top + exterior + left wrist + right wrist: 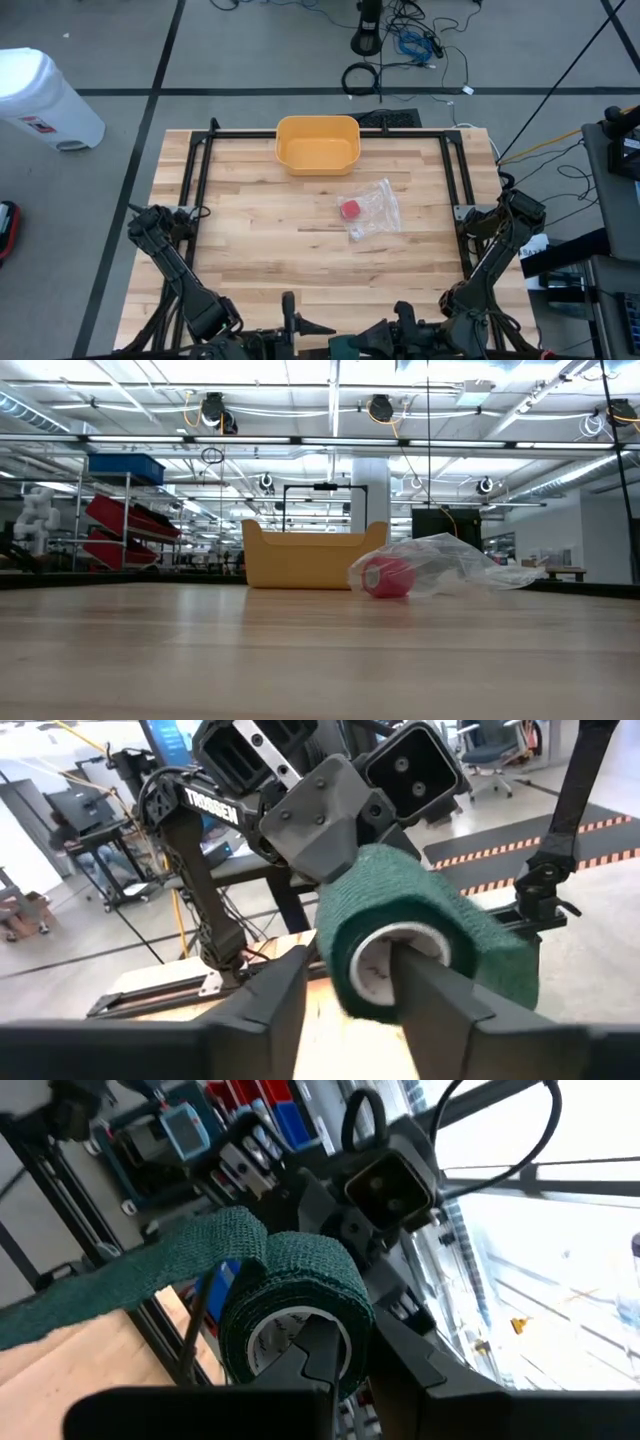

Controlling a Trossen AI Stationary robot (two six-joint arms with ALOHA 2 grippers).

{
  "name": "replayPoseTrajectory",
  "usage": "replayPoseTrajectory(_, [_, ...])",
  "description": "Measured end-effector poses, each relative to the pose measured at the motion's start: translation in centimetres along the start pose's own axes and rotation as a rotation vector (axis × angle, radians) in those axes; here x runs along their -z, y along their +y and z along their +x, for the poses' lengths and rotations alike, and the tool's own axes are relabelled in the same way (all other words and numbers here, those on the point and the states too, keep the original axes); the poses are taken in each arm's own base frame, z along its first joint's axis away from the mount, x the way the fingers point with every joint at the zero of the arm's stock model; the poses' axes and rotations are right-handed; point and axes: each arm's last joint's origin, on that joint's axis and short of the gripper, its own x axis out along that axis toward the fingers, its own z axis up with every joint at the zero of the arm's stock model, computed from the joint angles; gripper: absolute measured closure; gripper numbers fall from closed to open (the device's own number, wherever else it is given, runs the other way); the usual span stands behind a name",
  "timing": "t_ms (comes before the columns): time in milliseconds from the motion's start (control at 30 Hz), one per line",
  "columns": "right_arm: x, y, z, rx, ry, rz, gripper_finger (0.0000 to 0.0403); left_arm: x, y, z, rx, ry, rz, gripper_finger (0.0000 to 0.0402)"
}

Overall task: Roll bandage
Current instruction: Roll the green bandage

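A dark green bandage roll [400, 910] with a white core is held in the air over the table's near edge [345, 346], between both arms. My right gripper [352, 1338] is shut on it. A loose green strip [110, 1285] runs off the roll to the side. My left gripper [345, 975] faces the roll's other end with its fingers apart: one fingertip [400, 960] stands at the core's mouth, and the other [285, 990] is outside the roll with a gap of light between them. Neither gripper shows in the low view. My right gripper holds the roll by its wall at one open end [345, 1315]. One finger [318, 1345] is inside the white core and the other [400, 1355] is outside on the green wrap. The roll is lifted clear of the table, its axis about level. My left gripper has one fingertip at the core's opening [385, 955]; whether it touches I cannot tell.
A yellow bin [317, 143] stands at the table's far middle. A clear plastic bag [375, 210] holding a red roll [349, 209] lies right of centre. A black frame [200, 160] runs along the table's far, left and right sides.
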Motion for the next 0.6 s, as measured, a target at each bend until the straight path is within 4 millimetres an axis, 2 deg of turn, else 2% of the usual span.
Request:
replayPoseTrajectory(300, [0.05,0.01,0.00,0.002,0.015,-0.012,0.0371,0.13,0.00,-0.01,-0.002,0.011,0.041,0.0327])
replayPoseTrajectory(600, [0.06,0.02,0.00,0.002,0.016,-0.019,0.0365,0.12,0.03,-0.02,-0.009,0.012,0.063,0.0353])
